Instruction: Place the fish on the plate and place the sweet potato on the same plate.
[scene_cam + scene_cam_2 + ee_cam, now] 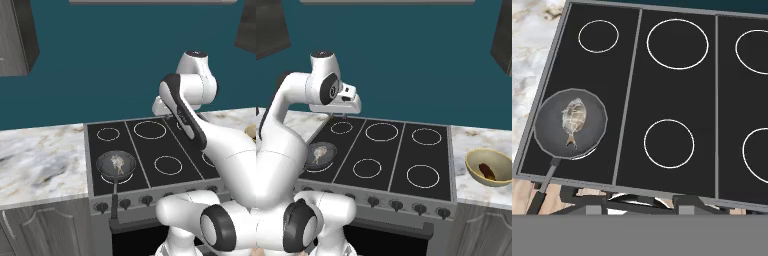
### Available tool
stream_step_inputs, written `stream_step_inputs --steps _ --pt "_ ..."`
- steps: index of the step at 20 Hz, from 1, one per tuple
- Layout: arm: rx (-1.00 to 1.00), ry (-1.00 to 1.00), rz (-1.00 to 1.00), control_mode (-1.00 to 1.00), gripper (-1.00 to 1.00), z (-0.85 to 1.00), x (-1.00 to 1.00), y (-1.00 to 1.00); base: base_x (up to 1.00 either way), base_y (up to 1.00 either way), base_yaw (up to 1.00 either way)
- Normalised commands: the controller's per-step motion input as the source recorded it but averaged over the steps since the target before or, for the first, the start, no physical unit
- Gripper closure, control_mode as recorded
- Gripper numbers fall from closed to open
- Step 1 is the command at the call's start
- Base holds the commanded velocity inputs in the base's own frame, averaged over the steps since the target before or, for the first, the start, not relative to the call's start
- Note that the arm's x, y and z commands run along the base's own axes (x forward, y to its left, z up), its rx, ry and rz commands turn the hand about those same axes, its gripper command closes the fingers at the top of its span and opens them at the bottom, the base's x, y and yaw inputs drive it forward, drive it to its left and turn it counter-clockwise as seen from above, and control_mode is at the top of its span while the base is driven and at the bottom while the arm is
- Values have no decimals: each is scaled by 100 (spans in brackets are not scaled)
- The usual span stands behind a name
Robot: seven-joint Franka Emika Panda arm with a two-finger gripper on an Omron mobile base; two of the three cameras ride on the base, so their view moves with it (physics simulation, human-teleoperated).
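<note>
Your gripper (345, 116), its jaw state unclear, hangs above the stove's front; the fish (573, 120) lies in the pan (594, 132), front-left burner.

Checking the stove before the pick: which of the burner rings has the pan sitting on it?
The front-left ring, nearest the marble counter: the dark frying pan covers it, with the fish inside. The other rings are bare.

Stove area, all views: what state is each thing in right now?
Small pale grey fish: lying in the pan, untouched.
Dark round frying pan: on the front-left burner, handle over the stove's front edge.
Dark reddish-brown sweet potato: lying in the bowl.
Deep tan bowl: upright on the marble counter.
Claw: state cannot be told.
</note>
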Motion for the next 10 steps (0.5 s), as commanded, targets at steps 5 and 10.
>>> stream_step_inputs --steps 5,10 --pt "0 -2 5 -100 -100 -14 -27 33 0 0 0" --pt "0 0 8 -100 -100 -21 -1 68 0 0 0"
